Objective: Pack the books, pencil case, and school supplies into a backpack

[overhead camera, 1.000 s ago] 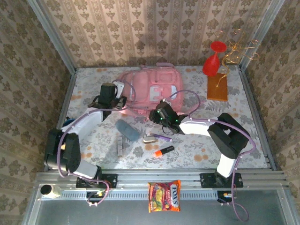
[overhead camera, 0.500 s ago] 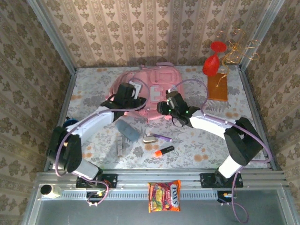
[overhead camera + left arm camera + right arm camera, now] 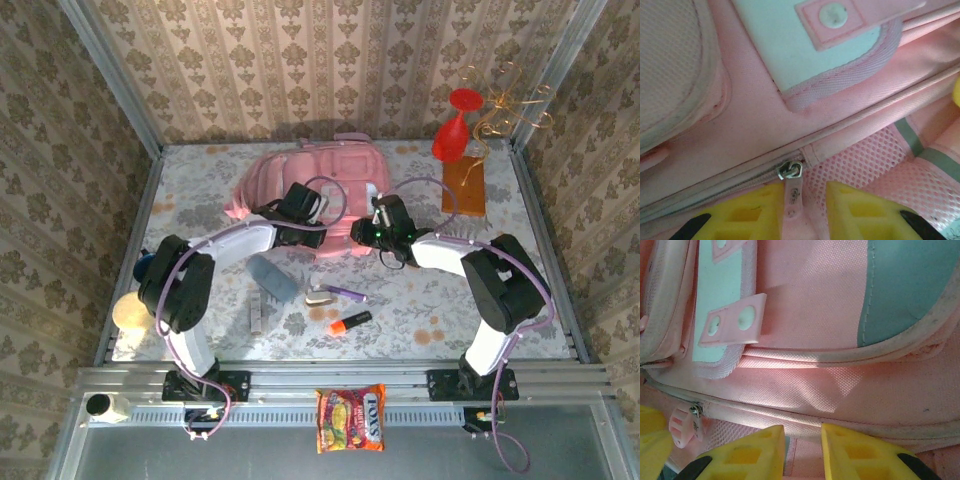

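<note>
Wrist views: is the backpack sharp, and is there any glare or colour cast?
Left wrist: weave of the backpack and zip pull sharp, white patch tinted greenish. Right wrist: sharp too, a brighter streak across the fabric, patches teal. Top external: even light, soft shadows.

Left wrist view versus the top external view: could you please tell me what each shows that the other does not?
Left wrist: the metal zipper slider and its pink pull tab hanging between the left gripper's parted yellow fingers, beside pink mesh. Top external: the pencil case, orange-and-black marker, purple pen and snack packet on the near side. Shared: the pink backpack, with the left gripper at its near edge.
</note>
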